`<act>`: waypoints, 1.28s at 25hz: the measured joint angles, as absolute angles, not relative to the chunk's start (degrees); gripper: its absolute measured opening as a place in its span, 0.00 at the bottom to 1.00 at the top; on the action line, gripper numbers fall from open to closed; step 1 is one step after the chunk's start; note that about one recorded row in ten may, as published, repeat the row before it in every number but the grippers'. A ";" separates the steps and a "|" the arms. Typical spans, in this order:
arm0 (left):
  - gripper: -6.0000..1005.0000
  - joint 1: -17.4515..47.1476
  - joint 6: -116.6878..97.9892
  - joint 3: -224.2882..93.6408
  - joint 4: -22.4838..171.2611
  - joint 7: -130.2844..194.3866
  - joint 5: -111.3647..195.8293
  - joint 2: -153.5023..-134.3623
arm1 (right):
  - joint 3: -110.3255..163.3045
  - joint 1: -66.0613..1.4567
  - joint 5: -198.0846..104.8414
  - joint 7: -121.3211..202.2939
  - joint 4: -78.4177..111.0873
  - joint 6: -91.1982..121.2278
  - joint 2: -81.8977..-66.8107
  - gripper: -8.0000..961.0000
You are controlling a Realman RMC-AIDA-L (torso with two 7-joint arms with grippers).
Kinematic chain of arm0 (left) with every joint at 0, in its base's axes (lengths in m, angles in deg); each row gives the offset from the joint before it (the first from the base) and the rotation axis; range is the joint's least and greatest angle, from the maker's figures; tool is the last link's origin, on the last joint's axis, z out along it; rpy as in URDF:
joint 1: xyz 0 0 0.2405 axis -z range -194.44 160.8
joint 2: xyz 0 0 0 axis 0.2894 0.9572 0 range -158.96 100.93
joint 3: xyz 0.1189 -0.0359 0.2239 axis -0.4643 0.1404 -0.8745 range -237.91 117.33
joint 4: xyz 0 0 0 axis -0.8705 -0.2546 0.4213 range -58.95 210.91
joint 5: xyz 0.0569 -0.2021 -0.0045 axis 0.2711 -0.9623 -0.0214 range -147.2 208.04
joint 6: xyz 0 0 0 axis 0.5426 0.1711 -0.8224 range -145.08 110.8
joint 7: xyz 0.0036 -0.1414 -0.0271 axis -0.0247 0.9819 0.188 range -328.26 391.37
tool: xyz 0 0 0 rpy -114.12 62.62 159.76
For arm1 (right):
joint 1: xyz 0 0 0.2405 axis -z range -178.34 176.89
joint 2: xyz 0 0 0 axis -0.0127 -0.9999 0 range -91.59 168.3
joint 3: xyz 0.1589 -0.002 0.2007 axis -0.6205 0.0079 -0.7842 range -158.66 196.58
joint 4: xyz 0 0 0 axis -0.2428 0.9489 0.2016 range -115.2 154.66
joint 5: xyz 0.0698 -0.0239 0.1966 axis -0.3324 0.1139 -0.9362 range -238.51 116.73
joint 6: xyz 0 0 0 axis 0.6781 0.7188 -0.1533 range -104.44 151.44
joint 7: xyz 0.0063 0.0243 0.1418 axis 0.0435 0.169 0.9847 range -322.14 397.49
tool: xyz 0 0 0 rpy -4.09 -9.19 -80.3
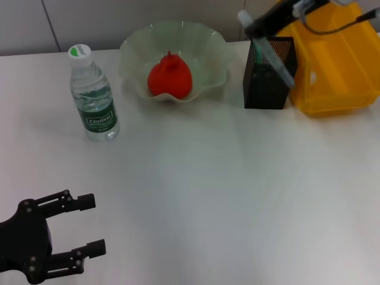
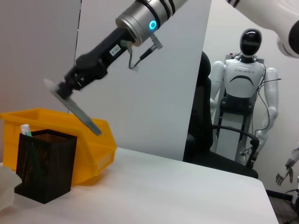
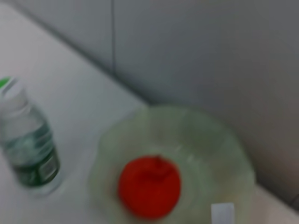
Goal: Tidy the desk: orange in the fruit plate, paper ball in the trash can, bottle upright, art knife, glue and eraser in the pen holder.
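Your right gripper (image 1: 256, 24) is above the black mesh pen holder (image 1: 268, 72), clenched on a long grey art knife (image 1: 274, 58) that slants down with its lower end out past the holder's opening. In the left wrist view the same knife (image 2: 74, 108) hangs tilted above the holder (image 2: 43, 164), where a green-and-white stick already stands (glue, most likely, though you can't read it). Just beside the holder sits the yellow bin (image 1: 335, 62). The orange (image 1: 170, 78) lies in the pale fruit plate (image 1: 205, 44), and the water bottle (image 1: 93, 95) stands upright to its left. Your left gripper (image 1: 83, 227) rests low at the near left of the desk (image 1: 225, 190), fingers spread and holding nothing.
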State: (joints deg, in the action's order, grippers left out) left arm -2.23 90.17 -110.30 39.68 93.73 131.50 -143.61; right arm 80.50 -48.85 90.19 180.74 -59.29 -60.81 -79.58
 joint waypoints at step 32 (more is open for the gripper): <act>0.77 -2.41 90.37 -110.30 39.68 94.63 131.54 -143.88 | 80.74 -36.27 73.27 162.41 -49.36 -29.16 -80.67 0.15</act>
State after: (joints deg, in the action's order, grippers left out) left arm -2.41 90.37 -110.30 39.68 94.63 131.54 -143.88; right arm 80.74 -36.27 73.27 162.41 -49.36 -29.16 -80.67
